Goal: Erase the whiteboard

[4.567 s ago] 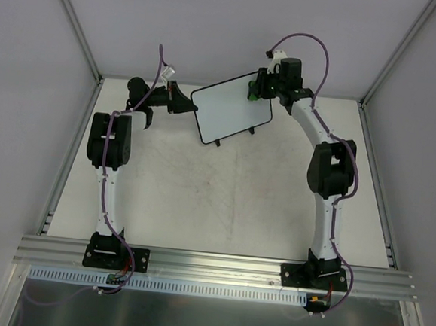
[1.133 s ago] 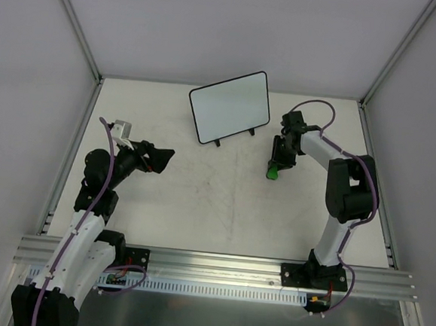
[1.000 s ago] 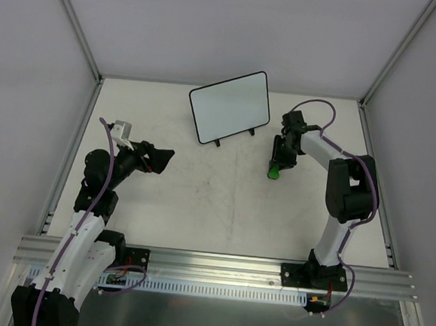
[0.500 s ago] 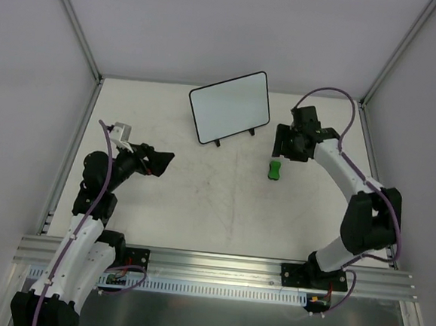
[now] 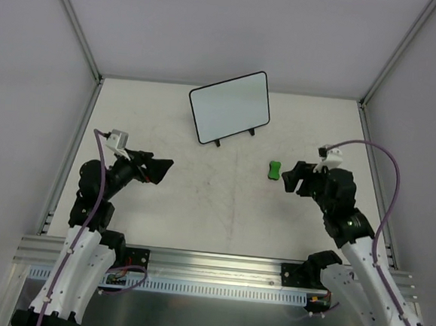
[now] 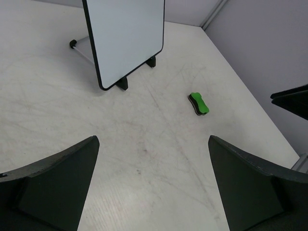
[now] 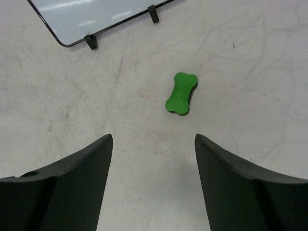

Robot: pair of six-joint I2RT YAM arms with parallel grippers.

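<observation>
Whiteboard [image 5: 230, 107]: one, black-framed, standing on its two feet at the far middle of the tabletop [image 5: 199, 207]; I see its face blank. Eraser [image 5: 275, 170]: green, bone-shaped, lying flat to the right of the board, apart from it. Left pincer [image 6: 154, 144]: jaws wide, empty. Right pincer [image 7: 153, 139]: jaws parted, empty, near the eraser, not touching.

We find the whiteboard [image 5: 230, 107] at the back of the tabletop [image 5: 214, 215], the eraser [image 5: 275, 170] before it to the right, near the right pincer [image 5: 294, 179].
</observation>
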